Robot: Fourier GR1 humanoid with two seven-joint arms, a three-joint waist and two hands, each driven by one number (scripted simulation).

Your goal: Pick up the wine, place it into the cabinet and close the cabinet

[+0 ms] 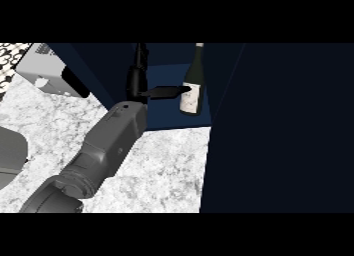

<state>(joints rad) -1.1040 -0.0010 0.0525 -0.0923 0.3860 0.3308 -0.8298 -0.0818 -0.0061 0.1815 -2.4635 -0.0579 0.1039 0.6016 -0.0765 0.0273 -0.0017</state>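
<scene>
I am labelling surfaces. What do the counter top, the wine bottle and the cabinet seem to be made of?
Counter top: likely polished stone, speckled white and grey. Wine bottle: probably dark glass, with a pale paper-like label. Cabinet: plain dark blue, matte, perhaps painted board; the material is unclear.

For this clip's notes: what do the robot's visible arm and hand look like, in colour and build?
One arm shows: a grey forearm built of rounded, smooth segments, wider at the elbow end near the lower edge and narrowing toward the wrist, with a small dark dot on the upper shell. It ends in a black hand with slim fingers and a thumb. No cables, markings or sleeves are visible.
</scene>
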